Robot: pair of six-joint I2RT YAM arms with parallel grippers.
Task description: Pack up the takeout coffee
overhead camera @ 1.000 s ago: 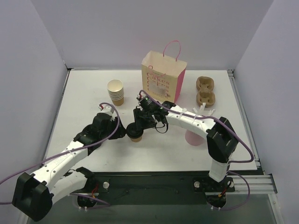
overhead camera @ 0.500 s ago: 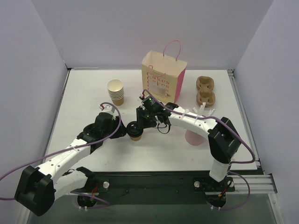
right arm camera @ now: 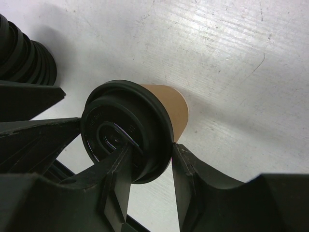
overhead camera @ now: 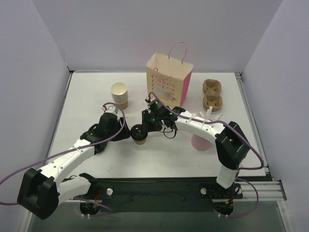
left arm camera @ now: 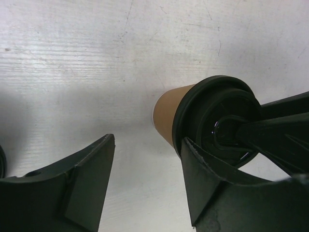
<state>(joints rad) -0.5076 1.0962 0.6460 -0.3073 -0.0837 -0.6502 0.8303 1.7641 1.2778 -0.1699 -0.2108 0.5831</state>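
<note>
Right end effector (right arm camera: 150,150) pinches the half-hidden takeout coffee (right arm camera: 145,121) lid; left end effector (left arm camera: 147,142) gapes empty.

Bright, even light from above on the white table (overhead camera: 87,101), soft shadows, a tiny glint on the black lid (left arm camera: 203,111), close-ups slightly blurred.

A high camera overlooks the table (overhead camera: 96,96); both wrist cameras closely share the takeout coffee (left arm camera: 168,112).
</note>
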